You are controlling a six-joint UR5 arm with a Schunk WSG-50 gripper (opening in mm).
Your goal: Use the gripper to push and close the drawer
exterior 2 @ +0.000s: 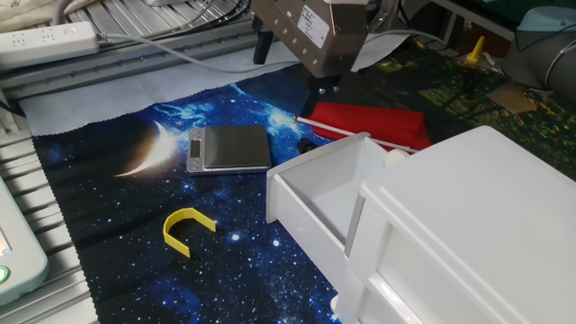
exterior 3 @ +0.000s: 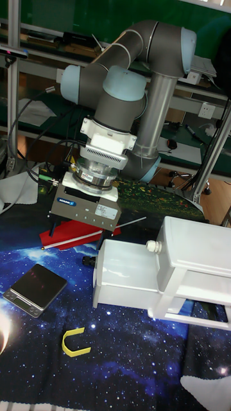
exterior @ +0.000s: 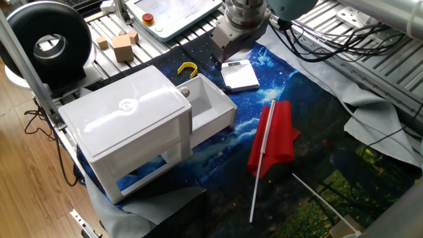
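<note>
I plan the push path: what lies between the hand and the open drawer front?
In the tall fixed view, the hand hangs above the red folded cloth; only the small black knob on the drawer's front lies between.

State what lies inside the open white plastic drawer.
The white plastic drawer shows only bare white floor and walls; nothing lies in the visible part. Its rear stays hidden inside the large white box housing.

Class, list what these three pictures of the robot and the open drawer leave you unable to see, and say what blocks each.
1. The hand: its upper body is cut off by the top edge in both fixed views, and its fingers are too dark to tell open from shut.
2. The drawer: its back part is hidden inside the white box in every view.
3. The drawer's front face: turned away in one fixed view.
</note>
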